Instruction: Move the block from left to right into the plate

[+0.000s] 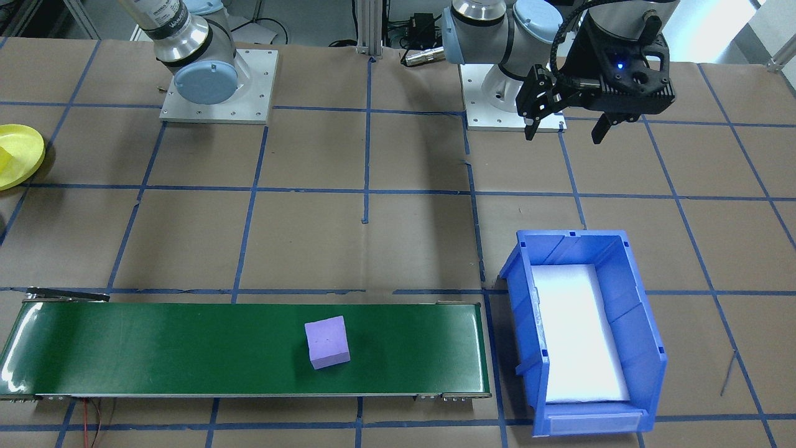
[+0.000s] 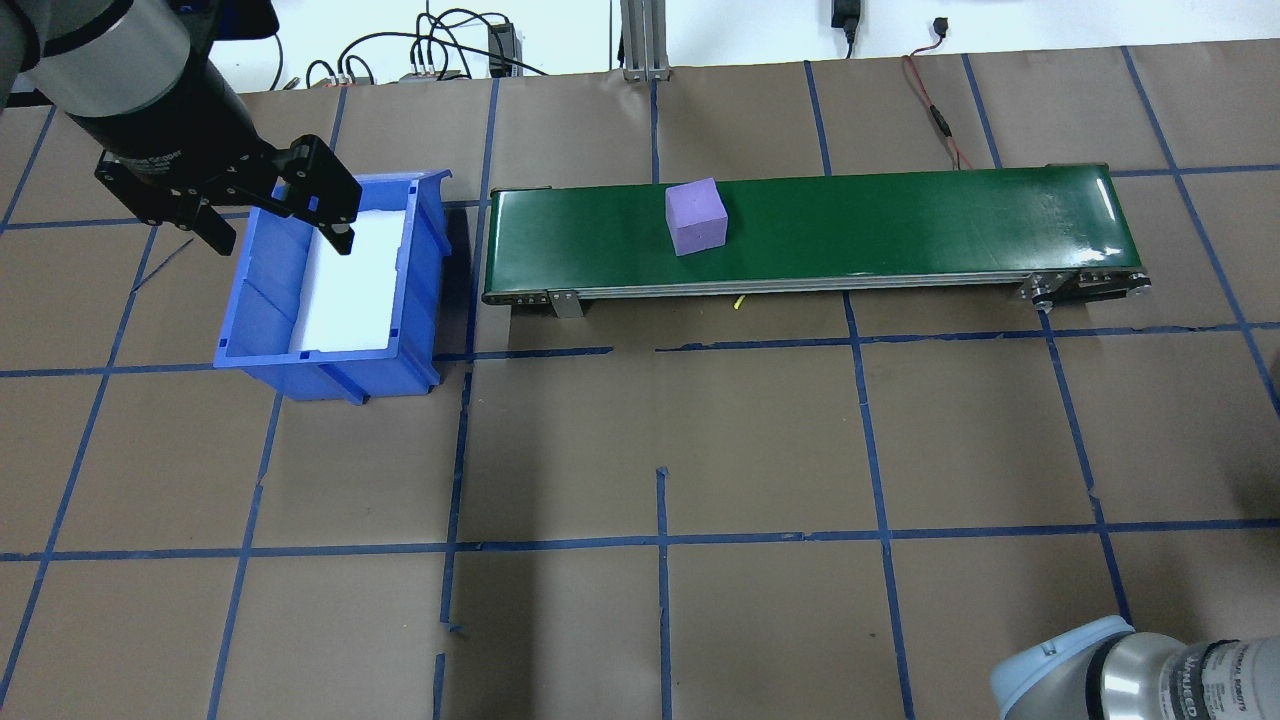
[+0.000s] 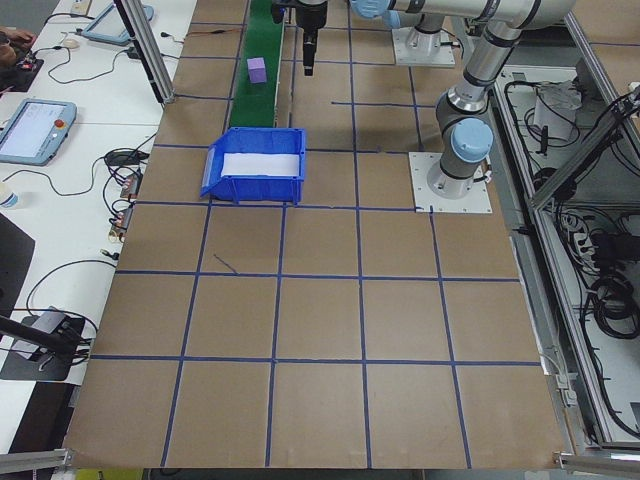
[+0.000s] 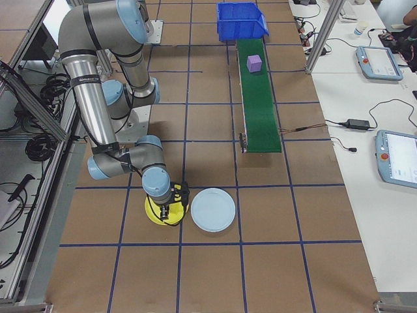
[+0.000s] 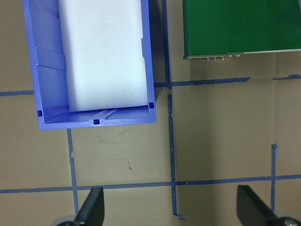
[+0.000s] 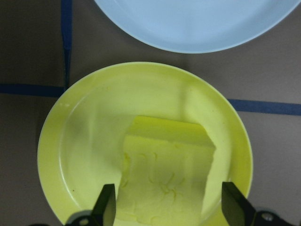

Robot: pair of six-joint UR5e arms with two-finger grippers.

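A yellow foam block (image 6: 164, 181) lies in the lime-yellow plate (image 6: 84, 141). My right gripper (image 6: 169, 207) hangs just over it, open; one finger stands on each side of the block, with a small gap on the right. The right-side view shows the same gripper (image 4: 171, 210) low over the plate (image 4: 155, 216). A purple block (image 1: 327, 342) sits mid-way along the green conveyor belt (image 1: 155, 348). My left gripper (image 1: 567, 129) is open and empty, raised over the table near the blue bin (image 2: 330, 375).
A pale blue plate (image 4: 212, 209) lies right beside the yellow one. The blue bin (image 1: 640, 323) holds only a white liner and stands at the belt's end. Operators' desks with tablets and cables line the far table edge.
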